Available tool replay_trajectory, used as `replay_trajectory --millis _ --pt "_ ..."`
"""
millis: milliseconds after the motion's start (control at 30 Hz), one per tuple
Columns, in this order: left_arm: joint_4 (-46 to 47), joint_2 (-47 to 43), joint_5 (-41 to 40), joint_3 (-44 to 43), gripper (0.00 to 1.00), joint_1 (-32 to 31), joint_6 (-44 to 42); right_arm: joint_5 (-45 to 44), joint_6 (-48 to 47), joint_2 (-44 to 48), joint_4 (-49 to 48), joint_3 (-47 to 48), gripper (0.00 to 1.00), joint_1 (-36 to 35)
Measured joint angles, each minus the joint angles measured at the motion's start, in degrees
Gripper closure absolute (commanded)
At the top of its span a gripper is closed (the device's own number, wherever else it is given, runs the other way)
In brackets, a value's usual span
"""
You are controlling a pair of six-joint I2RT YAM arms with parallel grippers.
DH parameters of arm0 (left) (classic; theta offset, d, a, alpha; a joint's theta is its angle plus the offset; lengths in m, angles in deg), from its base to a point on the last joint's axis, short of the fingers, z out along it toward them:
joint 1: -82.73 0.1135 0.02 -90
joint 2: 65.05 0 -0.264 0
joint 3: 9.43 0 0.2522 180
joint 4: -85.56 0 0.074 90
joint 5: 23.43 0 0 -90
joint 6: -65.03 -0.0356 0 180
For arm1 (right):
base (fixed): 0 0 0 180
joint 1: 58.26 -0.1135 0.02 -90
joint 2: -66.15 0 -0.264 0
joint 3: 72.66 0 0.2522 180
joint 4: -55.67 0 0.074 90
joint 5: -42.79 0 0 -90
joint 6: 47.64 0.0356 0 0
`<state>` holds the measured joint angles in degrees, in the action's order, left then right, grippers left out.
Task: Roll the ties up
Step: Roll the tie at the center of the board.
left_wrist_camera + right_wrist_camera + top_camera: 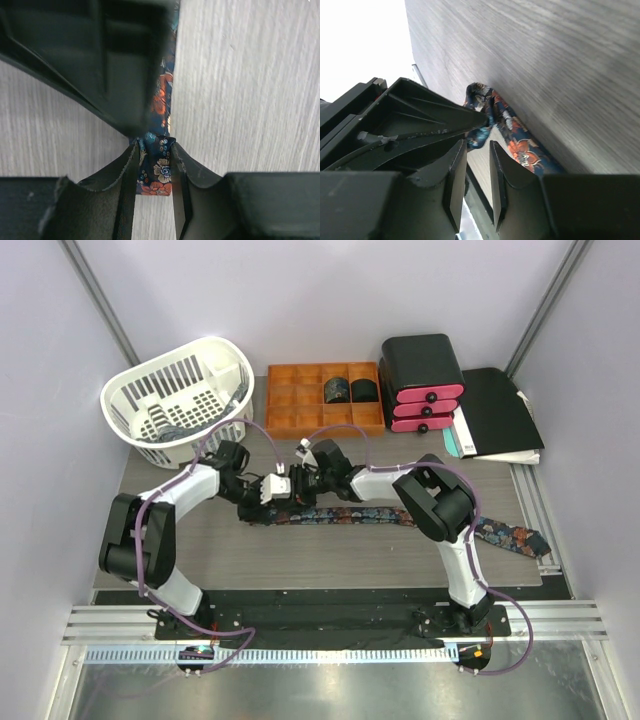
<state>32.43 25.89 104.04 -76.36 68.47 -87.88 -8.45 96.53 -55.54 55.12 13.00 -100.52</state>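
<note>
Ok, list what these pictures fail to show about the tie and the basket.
- Top view: the left gripper and right gripper cover the end of the dark navy floral-print fabric necktie; how far it is rolled is hidden.
- Left wrist view: the blurred right gripper blocks the tie beyond the pinched fold.
- Top view: the dark item inside the white slatted plastic basket is too small to identify.

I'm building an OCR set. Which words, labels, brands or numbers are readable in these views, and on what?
None readable.
On the tie: floral print only, no lettering.
On the drawer unit, orange tray, basket: no visible text.
On the stacked folders: any print too small to read.
</note>
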Motion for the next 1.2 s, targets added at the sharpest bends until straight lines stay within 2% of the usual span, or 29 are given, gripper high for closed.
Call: replay_trajectory --millis 333,1033,1200 --pt "4.1 2.0 -1.9 -1.5 0.71 -1.8 4.6 1.1 5.5 -0.8 -5.8 -1.0 0.64 0.0" --pt "7.1 2.0 -1.9 -1.5 0.72 -1.8 8.9 1.1 10.1 -3.3 -8.2 -1.3 0.6 0.5" --pt "7.9 2.0 -1.8 -1.5 0.73 -1.8 10.4 1.2 11.2 -3.6 -9.2 -1.8 0.62 0.8"
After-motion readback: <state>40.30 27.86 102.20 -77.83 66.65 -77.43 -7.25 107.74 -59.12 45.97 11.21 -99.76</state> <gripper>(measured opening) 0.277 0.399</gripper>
